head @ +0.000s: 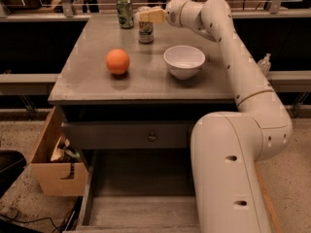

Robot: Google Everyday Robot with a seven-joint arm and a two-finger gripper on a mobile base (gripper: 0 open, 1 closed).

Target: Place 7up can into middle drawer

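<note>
Far back on the counter (146, 84), the hand (151, 15) is at the top of the 7up can (146, 32) (gripping or not, I cannot tell).

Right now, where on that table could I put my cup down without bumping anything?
Bare: the tabletop strip in front of the orange ball and white bowl. Crowded: the back, with the green can, the 7up can and the pincer at its top.

Grey worktop (146, 84), with the pincer (151, 16) at the top of the 7up can (146, 31) near the far edge. A green can (125, 12) stands just beside it; an orange (118, 61) and a white bowl (184, 61) sit nearer. Below, the middle drawer (141, 200) is pulled out.
</note>
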